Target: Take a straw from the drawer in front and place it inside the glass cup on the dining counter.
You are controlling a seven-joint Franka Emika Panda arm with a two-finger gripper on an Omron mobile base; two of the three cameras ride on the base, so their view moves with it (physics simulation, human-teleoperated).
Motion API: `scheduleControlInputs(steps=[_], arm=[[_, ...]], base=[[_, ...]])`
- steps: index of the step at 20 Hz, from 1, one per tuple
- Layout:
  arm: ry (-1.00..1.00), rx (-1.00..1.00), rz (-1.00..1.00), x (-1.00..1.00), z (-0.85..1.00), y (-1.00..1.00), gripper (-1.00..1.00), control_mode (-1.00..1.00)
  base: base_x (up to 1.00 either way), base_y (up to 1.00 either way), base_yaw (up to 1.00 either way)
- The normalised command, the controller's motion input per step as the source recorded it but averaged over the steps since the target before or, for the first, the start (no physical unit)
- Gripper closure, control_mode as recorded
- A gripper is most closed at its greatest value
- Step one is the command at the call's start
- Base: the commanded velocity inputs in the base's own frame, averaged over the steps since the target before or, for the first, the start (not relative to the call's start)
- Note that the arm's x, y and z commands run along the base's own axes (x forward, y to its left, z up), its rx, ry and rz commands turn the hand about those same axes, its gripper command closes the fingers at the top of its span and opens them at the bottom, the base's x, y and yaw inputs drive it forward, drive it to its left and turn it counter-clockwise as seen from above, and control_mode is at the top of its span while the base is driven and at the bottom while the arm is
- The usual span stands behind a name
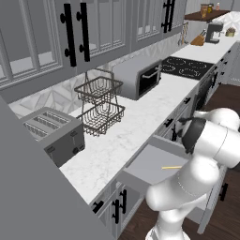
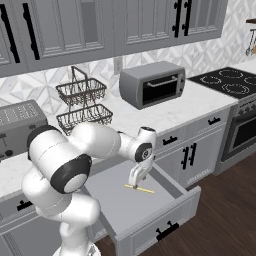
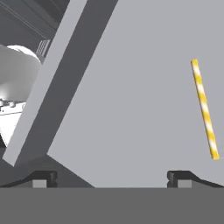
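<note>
Straw: the yellow straw [image 3: 204, 109] lies flat on the grey floor of the drawer [image 2: 150, 220]. The drawer is pulled out from under the marble worktop [image 1: 136, 122].
Straw and fingers: in the hand view the straw is up and to the right of the right finger tip [image 3: 180, 178]. It does not touch either finger. It is off to one side, not in the gap between them.
Gripper: the gripper [image 2: 136, 183] hangs low inside the drawer, just beside the straw [image 2: 139, 189]. Its fingers are spread wide apart and hold nothing.
Other finger: the left finger tip [image 3: 41, 179] sits near the drawer's side wall.
Hard to see: in the left base view the big white arm covers the gripper and most of the drawer. Just a short bit of the straw [image 1: 171, 167] peeks out. In the right base view the finger tips are too small to tell apart.
Cut off: the toaster [image 2: 20, 127] runs off the left edge in the right base view.
On the worktop: wire baskets [image 1: 99, 104] and a toaster oven [image 2: 153, 84].
</note>
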Motion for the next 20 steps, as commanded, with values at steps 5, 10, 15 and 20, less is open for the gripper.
scheduleControlInputs(steps=[5, 10, 15, 20], arm=[[0.0, 0.1, 0.17, 0.1, -0.11, 0.12, -1.0, -1.0], [0.01, 0.07, 0.09, 0.05, -0.27, 0.33, -1.0, -1.0], [0.0, 0.04, 0.02, 0.12, -0.28, 0.44, -1.0, -1.0], [0.0, 0.0, 0.0, 0.06, -0.19, 0.18, -1.0, -1.0]], base=[[0.0, 0.0, 0.0], [0.0, 0.0, 0.0], [0.0, 0.0, 0.0], [0.0, 0.0, 0.0]])
